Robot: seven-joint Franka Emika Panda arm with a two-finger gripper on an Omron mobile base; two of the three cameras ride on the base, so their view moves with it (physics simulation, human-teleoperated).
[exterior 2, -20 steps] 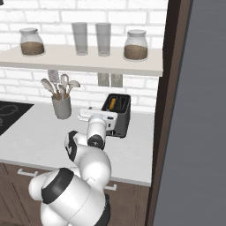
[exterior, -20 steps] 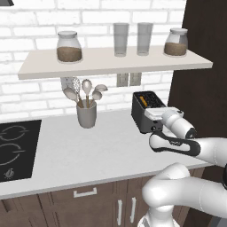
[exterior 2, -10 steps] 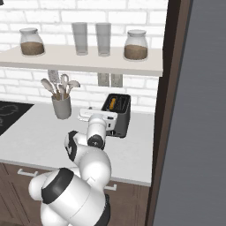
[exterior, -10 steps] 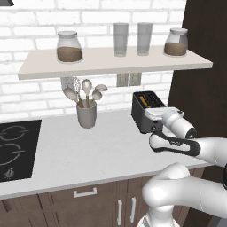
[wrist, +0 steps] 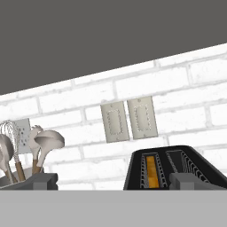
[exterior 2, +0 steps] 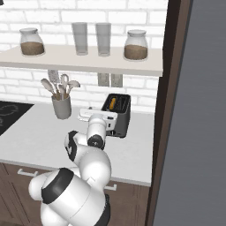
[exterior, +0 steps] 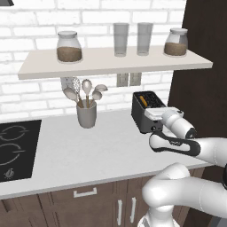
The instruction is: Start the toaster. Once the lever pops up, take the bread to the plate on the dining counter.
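toaster: dark grey boxy two-slot toaster stood on the pale worktop, near the brick wall, right end by the dark tall cabinet
bread: tan slice of bread sat down in the left slot in the hand view; orange strip in the slot seen from both base views
gripper: white two-finger gripper was level, at the toaster's front, about top height; contact unclear
jaws: spread wide, nothing between them; dark fingertips low at both sides of the hand view
utensil holder: grey cup with wooden-handled spoons and a whisk, left of the toaster, well apart
cooktop: black cooktop at far left of the worktop
shelf: pale wall shelf above, carrying two lidded glass jars with brown fill and two clear empty glasses
wall: two grey outlet plates behind the toaster
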